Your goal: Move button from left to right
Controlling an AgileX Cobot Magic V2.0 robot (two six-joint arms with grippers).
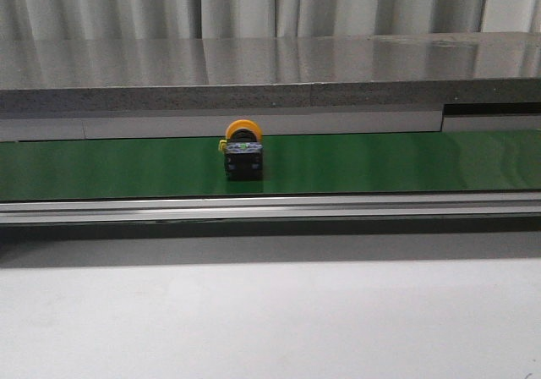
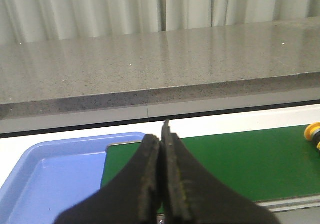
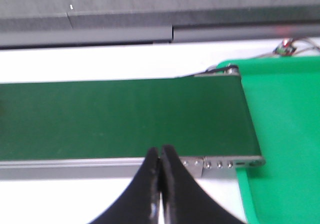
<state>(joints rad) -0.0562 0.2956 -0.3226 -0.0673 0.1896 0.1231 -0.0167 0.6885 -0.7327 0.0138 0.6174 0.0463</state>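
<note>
The button [image 1: 243, 151] stands on the green conveyor belt [image 1: 380, 163] near the middle of the front view, its yellow-orange cap up and back, its dark blocky body in front. Only its yellow edge [image 2: 314, 133] shows at the side of the left wrist view. My left gripper [image 2: 161, 134] is shut and empty, above the belt's left end and well apart from the button. My right gripper [image 3: 160, 154] is shut and empty, over the belt's near rail by its right end. Neither gripper shows in the front view.
A blue tray [image 2: 50, 179] lies at the belt's left end. A green tray [image 3: 285, 134] lies at the belt's right end. A grey stone ledge [image 1: 270, 70] runs behind the belt, and a metal rail [image 1: 270, 207] runs along its front.
</note>
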